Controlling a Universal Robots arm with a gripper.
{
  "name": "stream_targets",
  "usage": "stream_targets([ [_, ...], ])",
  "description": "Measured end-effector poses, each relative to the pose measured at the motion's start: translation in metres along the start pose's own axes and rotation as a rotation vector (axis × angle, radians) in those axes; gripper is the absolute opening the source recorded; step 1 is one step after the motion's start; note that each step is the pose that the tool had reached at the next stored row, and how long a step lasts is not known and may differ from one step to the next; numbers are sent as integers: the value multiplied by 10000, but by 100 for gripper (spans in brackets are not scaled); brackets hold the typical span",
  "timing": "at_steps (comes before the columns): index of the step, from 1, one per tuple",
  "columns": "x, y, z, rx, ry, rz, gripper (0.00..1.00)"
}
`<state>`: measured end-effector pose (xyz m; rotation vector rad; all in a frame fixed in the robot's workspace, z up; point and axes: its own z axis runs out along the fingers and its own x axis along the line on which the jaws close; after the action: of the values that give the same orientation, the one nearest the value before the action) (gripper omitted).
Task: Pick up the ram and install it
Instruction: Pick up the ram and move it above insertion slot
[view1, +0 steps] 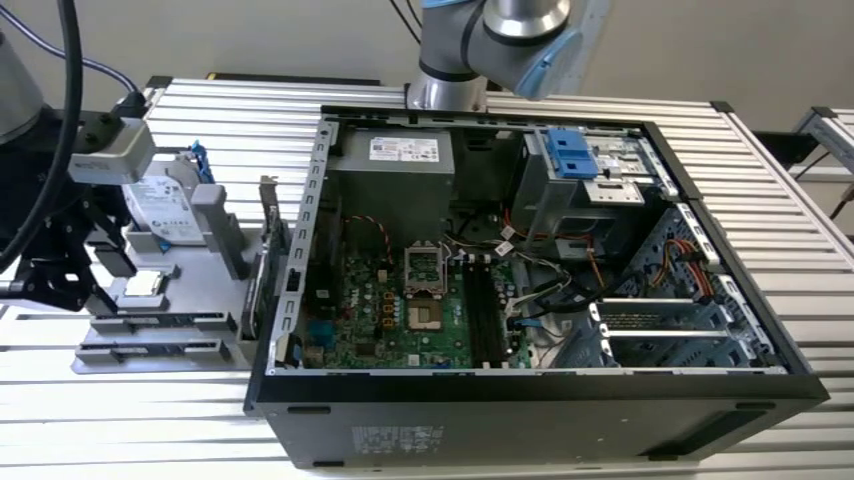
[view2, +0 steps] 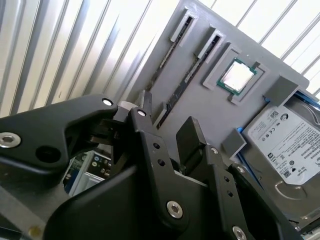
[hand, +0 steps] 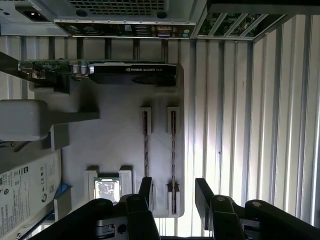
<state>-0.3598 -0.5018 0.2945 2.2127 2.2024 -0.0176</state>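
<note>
Two ram sticks stand on edge in slotted holders of the grey fixture tray (view1: 200, 300), left of the computer case in the exterior view. One ram stick (hand: 173, 145) (view2: 192, 70) runs in line with the gap between my fingers; the other ram stick (hand: 145, 145) (view2: 167, 57) lies parallel beside it. In the exterior view they are thin dark strips (view1: 160, 322) at the tray's front. My black gripper (hand: 175, 192) (view2: 167, 112) (view1: 60, 280) hovers over that end of the tray, open, holding nothing. The motherboard's black slots (view1: 483, 315) sit inside the case.
The open computer case (view1: 534, 390) takes up the middle of the slatted table. On the tray are a silver hard drive (view2: 285, 145) (view1: 167, 210), a square processor chip (view2: 236, 76) (hand: 107, 190) and a graphics card (hand: 132, 72). Cables cross the case interior.
</note>
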Motion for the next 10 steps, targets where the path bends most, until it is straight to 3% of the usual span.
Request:
stream_targets([
  [10,36,0,104,-2,-20,0,100],
])
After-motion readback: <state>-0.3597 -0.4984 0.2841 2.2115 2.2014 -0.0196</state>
